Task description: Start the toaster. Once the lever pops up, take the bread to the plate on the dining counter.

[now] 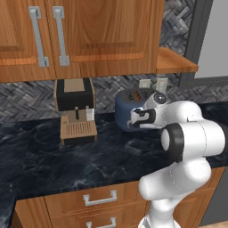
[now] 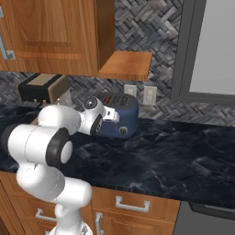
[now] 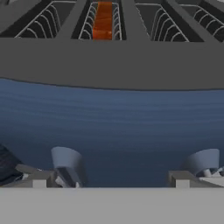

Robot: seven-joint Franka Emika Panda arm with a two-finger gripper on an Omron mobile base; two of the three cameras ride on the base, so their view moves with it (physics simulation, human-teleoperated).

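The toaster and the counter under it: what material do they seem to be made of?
The toaster: its body looks like painted metal or plastic in matte dark blue, with an even colour and faint bands; the grey top with wire guards in the slots looks like metal. The counter: it looks like polished black marble, with faint white veins and a soft sheen.

Toaster (image 1: 127,111) dark blue, orange-brown bread in one slot; counter (image 1: 67,160) black marble, white veins; backsplash (image 2: 151,27) grey weave.

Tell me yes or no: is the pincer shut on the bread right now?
No. In the hand view the pincer stands wide open against the toaster's blue side, while the bread sits in a top slot.
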